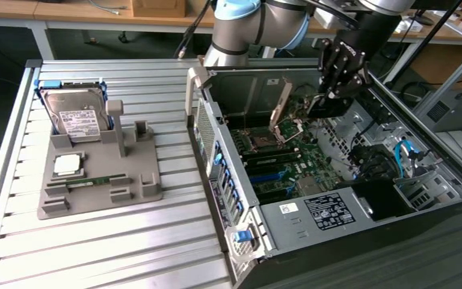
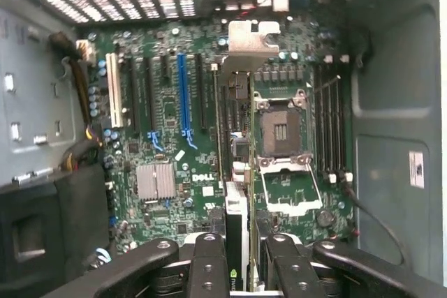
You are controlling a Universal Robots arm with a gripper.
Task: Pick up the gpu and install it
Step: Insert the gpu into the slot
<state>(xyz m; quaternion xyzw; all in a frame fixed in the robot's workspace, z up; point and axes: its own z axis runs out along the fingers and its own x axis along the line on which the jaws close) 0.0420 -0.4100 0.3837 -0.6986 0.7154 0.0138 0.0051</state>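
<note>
The gripper [image 1: 332, 99] is closed on the gpu [image 2: 236, 218]. The gpu stands edge-on inside the case [image 1: 223, 156], upper right in the exterior view, over the motherboard [image 2: 167, 137] slots and, it seems, not yet seated. The card is probably light and stiff but fragile. It is best held by its long edges, away from the components.

A slatted metal table [image 1: 94, 247] fronts wooden desks [image 1: 62, 9]
</note>
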